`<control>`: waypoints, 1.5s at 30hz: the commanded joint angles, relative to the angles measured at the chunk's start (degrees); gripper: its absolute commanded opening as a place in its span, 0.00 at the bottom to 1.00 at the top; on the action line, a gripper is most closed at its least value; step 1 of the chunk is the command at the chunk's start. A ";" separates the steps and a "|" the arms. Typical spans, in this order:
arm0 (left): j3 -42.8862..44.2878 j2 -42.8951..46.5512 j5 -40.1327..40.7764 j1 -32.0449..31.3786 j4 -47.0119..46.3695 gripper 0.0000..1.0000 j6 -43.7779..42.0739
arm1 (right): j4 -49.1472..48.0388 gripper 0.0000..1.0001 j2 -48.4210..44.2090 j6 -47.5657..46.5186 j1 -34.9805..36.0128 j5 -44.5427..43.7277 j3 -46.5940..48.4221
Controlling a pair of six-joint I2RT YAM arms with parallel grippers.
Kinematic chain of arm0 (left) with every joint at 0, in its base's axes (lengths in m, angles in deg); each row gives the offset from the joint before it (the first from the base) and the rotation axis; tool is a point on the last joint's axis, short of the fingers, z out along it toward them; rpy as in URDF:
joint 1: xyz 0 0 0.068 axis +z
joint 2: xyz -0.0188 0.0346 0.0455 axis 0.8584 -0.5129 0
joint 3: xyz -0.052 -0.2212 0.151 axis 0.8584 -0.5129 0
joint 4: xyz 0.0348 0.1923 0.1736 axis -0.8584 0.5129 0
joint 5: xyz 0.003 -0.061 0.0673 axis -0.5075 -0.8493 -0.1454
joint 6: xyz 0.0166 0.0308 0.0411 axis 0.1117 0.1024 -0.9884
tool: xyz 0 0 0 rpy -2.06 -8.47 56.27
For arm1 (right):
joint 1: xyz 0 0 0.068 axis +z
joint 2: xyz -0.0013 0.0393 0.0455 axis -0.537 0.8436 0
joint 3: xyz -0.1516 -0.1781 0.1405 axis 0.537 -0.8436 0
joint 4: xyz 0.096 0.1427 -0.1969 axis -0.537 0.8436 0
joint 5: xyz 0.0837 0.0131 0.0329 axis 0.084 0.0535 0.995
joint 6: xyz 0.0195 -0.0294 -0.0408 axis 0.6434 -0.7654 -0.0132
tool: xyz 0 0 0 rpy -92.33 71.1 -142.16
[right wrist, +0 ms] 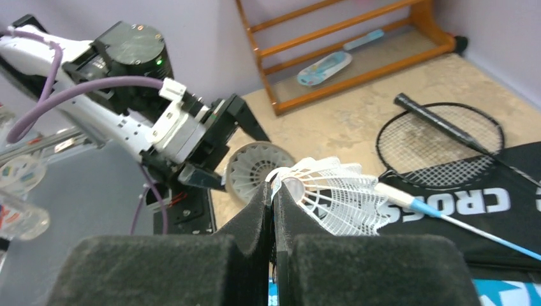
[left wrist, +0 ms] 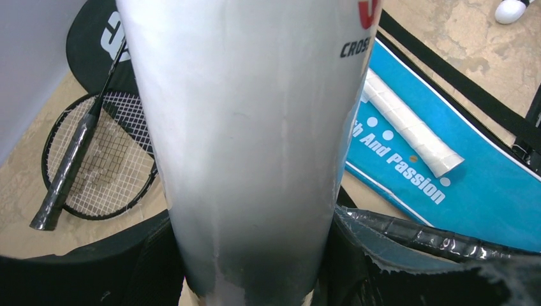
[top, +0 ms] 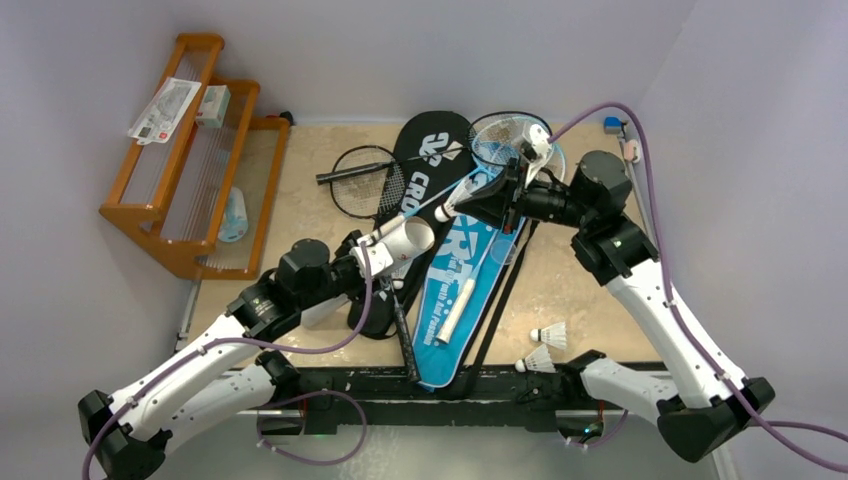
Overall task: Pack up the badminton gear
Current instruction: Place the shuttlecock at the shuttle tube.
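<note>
My left gripper [top: 385, 255] is shut on the white tube [top: 408, 240], which fills the left wrist view [left wrist: 249, 127]; the gripper [left wrist: 252, 274] clamps it from both sides. The tube's open mouth [right wrist: 255, 169] faces my right gripper and shows a shuttlecock inside. My right gripper [top: 465, 198] is shut [right wrist: 273, 191] on a white feather shuttlecock [right wrist: 338, 194], held just beside the tube mouth. The black racket [top: 365, 180] lies by the black "CROSSWAY" cover [top: 430, 155]. The blue cover [top: 465, 290] carries a white racket handle [top: 455, 310]. The light-blue racket head [top: 500, 135] lies at the back.
Two loose shuttlecocks [top: 550, 335] [top: 535, 362] lie on the table at the front right. A black racket grip [top: 405, 340] lies beside the blue cover. The orange wooden rack [top: 180, 200] stands at the far left against the wall.
</note>
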 commanded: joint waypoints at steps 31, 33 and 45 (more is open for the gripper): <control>-0.77 2.77 -3.52 3.05 -2.89 0.45 2.84 | -5.88 0.66 5.66 4.79 12.47 -5.80 -2.49; -0.85 3.21 -2.10 3.07 -2.88 0.45 2.80 | -4.92 0.64 3.59 4.03 12.46 -11.11 -3.41; -1.30 4.68 -1.83 3.25 -3.16 0.45 2.71 | -2.70 0.62 1.55 4.51 12.46 -23.30 -5.91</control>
